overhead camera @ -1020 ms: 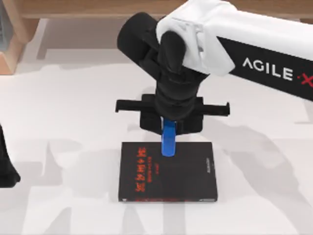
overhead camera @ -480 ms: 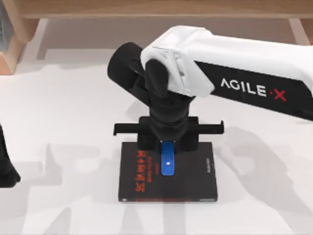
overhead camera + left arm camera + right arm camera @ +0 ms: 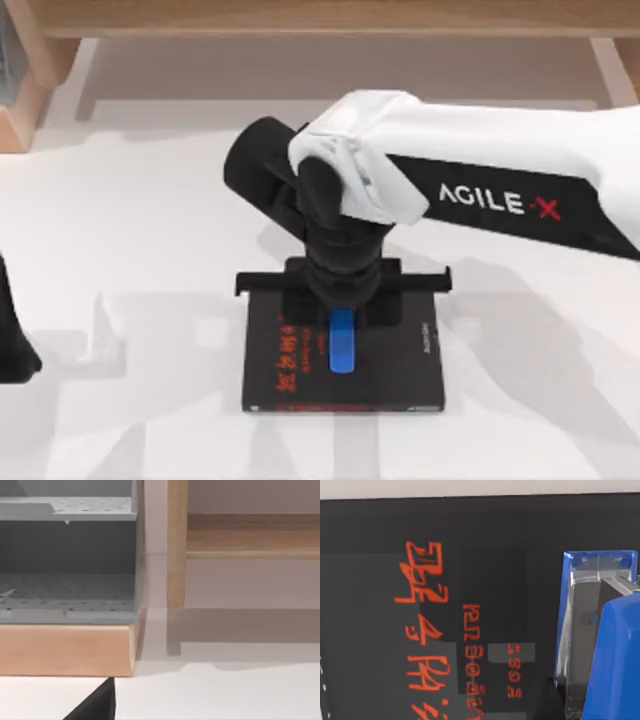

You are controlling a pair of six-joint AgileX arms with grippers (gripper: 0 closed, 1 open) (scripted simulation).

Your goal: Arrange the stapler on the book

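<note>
The black book (image 3: 390, 372) with red lettering lies flat at the table's front middle. The blue stapler (image 3: 342, 345) points toward the front edge, over the middle of the cover. My right gripper (image 3: 342, 308) reaches in from the right, is shut on the stapler's back end and hangs low over the book's far edge. In the right wrist view the stapler (image 3: 615, 655) shows its blue body and metal inside just above the book's cover (image 3: 370, 555); I cannot tell whether it touches. My left arm (image 3: 10, 340) is parked at the left edge.
A wooden frame (image 3: 300, 15) runs along the back of the white table (image 3: 130, 250). In the left wrist view a wooden rack with grey perforated shelves (image 3: 65, 555) stands beside a wooden post (image 3: 176, 545).
My right gripper has carried the stapler toward the front edge, from the book's far edge to over its middle, and has come lower. The left arm has stayed still.
</note>
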